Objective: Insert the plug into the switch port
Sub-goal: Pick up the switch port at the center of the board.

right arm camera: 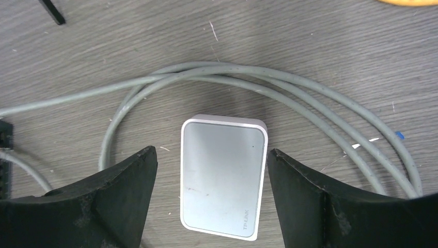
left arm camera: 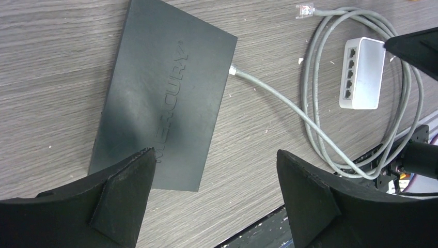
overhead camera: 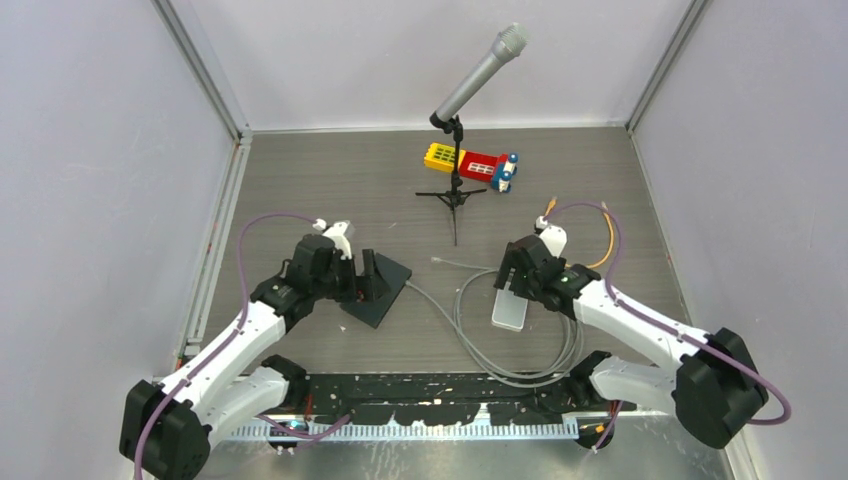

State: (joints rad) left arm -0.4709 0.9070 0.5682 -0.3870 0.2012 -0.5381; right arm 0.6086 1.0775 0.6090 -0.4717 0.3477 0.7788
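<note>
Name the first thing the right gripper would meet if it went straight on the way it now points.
Most likely the white switch: it lies flat, centred between the open fingers of the right gripper. How far above it the gripper hangs is unclear.

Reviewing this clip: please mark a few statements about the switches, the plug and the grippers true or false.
1. The right gripper's fingers stand open on either side of the white switch. True.
2. The left gripper holds the cable's free plug. False: it hangs open and empty over the black switch; the plug lies on the table.
3. A cable is plugged into the white switch. False: its ports look empty.
4. A microphone stands at the back of the table. True.
</note>
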